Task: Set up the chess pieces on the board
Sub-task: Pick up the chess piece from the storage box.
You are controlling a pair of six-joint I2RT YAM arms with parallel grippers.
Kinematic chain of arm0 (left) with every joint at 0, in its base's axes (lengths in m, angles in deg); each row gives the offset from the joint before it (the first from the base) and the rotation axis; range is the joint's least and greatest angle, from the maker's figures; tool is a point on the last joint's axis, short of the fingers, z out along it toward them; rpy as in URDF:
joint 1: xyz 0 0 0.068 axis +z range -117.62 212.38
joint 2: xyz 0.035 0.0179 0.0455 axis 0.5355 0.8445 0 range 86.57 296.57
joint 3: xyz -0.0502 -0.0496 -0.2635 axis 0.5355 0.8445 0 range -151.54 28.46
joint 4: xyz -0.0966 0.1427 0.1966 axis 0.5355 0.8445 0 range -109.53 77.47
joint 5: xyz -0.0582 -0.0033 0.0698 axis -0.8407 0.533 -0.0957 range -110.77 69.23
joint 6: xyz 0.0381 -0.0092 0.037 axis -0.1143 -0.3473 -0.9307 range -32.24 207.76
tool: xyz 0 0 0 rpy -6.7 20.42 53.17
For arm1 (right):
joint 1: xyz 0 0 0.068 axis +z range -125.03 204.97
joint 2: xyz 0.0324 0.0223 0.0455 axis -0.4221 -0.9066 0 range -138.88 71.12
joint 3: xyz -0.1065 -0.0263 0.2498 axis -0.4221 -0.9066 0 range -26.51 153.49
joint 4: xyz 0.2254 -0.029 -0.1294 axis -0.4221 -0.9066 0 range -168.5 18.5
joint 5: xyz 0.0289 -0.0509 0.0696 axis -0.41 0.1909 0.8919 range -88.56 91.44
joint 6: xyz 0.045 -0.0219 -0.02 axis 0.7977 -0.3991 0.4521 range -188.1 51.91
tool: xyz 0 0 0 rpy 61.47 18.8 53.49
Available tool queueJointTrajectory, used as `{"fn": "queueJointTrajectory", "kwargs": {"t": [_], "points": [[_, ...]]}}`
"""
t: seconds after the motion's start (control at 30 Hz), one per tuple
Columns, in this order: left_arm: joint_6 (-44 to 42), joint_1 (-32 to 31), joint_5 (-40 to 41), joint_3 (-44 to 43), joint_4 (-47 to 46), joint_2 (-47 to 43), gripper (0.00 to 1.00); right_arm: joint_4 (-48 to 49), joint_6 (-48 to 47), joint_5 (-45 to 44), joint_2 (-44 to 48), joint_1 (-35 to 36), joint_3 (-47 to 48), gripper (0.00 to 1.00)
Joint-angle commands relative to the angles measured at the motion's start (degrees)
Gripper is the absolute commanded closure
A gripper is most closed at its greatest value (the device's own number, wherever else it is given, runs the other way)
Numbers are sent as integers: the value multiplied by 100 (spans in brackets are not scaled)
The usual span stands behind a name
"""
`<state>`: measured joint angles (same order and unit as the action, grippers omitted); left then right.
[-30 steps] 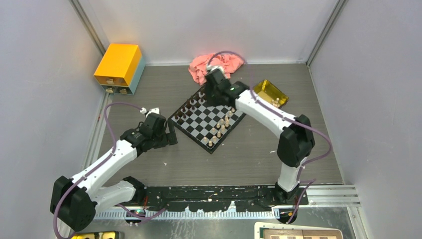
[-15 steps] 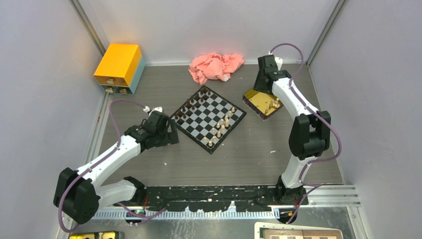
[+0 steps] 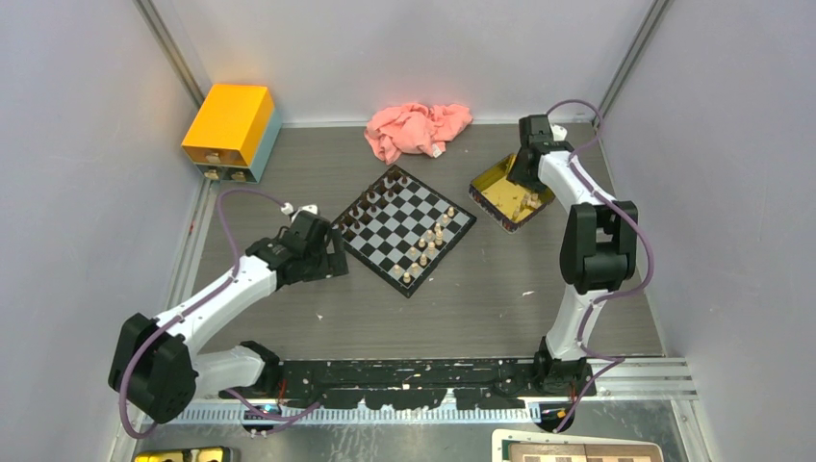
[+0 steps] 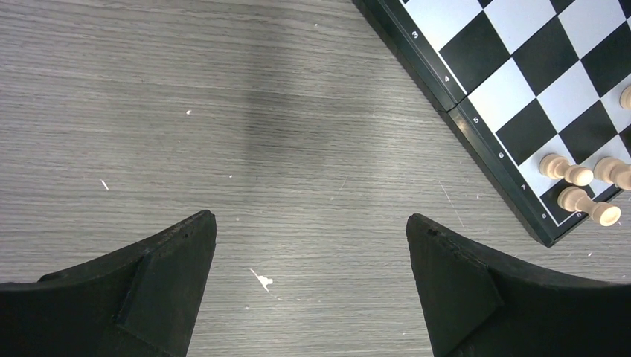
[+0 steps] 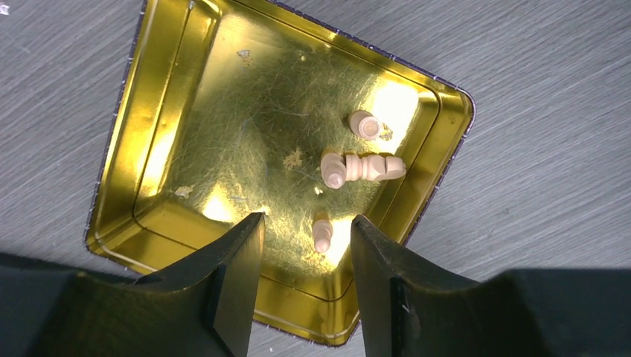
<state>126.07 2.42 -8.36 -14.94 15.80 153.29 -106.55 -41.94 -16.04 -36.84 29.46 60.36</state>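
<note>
The board (image 3: 404, 229) with black and pale grey checks lies turned like a diamond at the table's middle. Dark brown chess pieces (image 3: 370, 199) stand along its upper-left edge and pale chess pieces (image 3: 426, 246) along its lower-right side. My right gripper (image 5: 306, 223) is open and empty above a gold tray (image 5: 160, 126), where a few pale pieces lie; one (image 5: 322, 233) lies just ahead of the jaws, others (image 5: 362, 168) further in. My left gripper (image 4: 311, 223) is wide open and empty over bare table beside the board's left corner (image 4: 476, 126); dark brown pieces (image 4: 588, 207) show there.
A pink cloth (image 3: 416, 128) lies behind the board. A yellow box with drawers (image 3: 229, 130) stands at the back left. The gold tray (image 3: 508, 195) sits right of the board, under my right gripper (image 3: 524, 181). Grey walls close in on both sides.
My right arm has swung from the board's far corner rightward to the gold tray. My left gripper has crept slightly right, toward the board.
</note>
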Motion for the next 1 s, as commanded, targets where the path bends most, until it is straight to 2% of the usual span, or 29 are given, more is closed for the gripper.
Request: {"fn": "queueJointTrajectory", "kwargs": {"t": [0.0, 0.67, 0.97], "points": [[-102, -17, 63, -253, -253, 49, 1, 303, 143, 70, -106, -87, 48, 48], [-123, -22, 60, -292, -273, 194, 1, 389, 189, 249, -547, -352, 119, 48], [-137, -20, 52, -292, -281, 228, 1, 423, 189, 297, -671, -370, 202, 55]]}}
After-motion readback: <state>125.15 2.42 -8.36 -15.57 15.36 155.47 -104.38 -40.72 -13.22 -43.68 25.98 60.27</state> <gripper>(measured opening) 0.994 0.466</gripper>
